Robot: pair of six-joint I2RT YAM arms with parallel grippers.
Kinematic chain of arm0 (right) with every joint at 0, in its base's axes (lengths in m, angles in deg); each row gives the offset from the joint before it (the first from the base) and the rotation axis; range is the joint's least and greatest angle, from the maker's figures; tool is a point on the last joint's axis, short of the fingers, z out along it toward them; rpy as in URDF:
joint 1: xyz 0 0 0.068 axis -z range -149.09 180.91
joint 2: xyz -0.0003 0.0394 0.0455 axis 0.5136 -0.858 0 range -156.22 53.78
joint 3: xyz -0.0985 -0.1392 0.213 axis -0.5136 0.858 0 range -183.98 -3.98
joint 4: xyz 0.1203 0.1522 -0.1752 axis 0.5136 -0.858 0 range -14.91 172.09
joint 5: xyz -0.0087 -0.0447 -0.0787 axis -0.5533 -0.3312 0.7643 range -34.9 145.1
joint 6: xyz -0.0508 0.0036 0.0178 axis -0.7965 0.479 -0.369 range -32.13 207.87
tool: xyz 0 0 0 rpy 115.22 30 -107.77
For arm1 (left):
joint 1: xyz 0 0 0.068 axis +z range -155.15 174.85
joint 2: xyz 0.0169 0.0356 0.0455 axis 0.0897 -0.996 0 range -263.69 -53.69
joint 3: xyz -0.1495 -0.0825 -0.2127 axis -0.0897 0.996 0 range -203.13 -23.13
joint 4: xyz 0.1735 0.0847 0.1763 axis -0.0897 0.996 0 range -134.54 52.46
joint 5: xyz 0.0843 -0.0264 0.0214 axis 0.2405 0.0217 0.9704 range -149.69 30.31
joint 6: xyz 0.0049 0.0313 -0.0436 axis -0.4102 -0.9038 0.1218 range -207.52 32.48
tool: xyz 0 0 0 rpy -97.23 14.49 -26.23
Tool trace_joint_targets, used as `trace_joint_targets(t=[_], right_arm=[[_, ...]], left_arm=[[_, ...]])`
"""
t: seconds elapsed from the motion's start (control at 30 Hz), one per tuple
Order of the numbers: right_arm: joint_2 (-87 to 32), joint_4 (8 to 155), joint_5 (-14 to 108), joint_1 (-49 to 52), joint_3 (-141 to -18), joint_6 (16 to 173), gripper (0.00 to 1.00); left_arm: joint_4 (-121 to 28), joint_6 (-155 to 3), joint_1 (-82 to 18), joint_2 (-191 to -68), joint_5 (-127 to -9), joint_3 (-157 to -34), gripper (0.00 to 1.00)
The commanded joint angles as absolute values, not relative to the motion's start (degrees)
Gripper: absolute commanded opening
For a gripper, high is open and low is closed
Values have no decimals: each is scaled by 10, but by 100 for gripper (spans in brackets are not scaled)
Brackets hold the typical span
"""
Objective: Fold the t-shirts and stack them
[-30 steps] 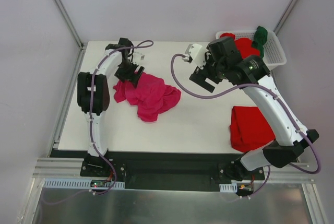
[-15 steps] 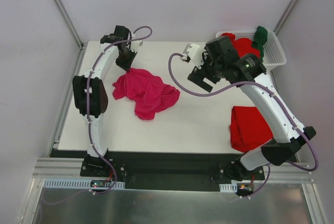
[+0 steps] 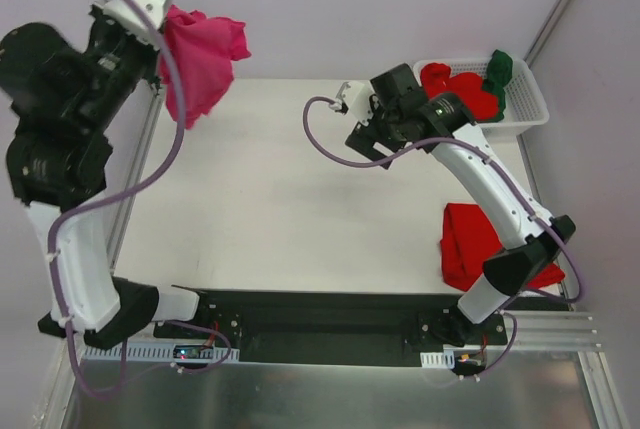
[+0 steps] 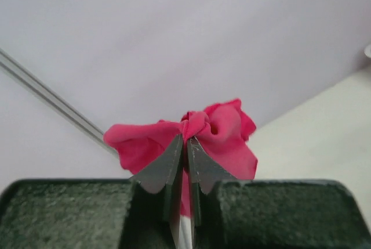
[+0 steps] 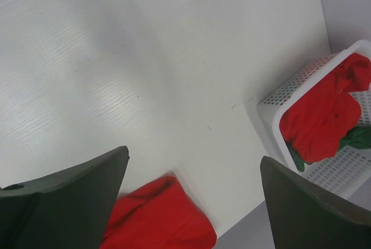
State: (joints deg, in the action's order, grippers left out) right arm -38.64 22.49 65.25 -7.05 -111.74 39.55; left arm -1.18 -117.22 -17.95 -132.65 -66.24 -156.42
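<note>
— Left hand has risen off the bench, out past its ten o'clock corner, clamped on the crumpled magenta-pink cloth t-shirt hanging in air.
— And the right hand?
— Fingers wide apart, toward one o'clock, near the white slotted plastic basket; a folded red t-shirt sits at the four o'clock edge.

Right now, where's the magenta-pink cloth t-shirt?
Top view, far left: the magenta-pink cloth t-shirt hangs in the air, pinched in the shut left gripper, over the white table's far-left corner.
</note>
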Motion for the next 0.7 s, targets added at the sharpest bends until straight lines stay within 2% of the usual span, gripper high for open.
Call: trace_joint_targets(t=[0.0,0.13,0.27,0.5,0.67], right_arm=[[-416,245,642,-69,-1190,433,100],[-456,242,615,-69,-1250,459,100],[-469,240,607,-70,-1266,471,100],[-455,241,628,-71,-1237,471,100],[-442,243,638,-71,-1225,466,100]], left_arm=[[-80,-1228,-184,-1329,-676,-1532,6],[-119,-1269,-184,-1313,-680,-1492,3],[-182,-1237,-189,-1307,-700,-1449,0],[-217,-1220,-246,-1372,-704,-1440,0],[-255,-1248,-280,-1432,-667,-1477,0]])
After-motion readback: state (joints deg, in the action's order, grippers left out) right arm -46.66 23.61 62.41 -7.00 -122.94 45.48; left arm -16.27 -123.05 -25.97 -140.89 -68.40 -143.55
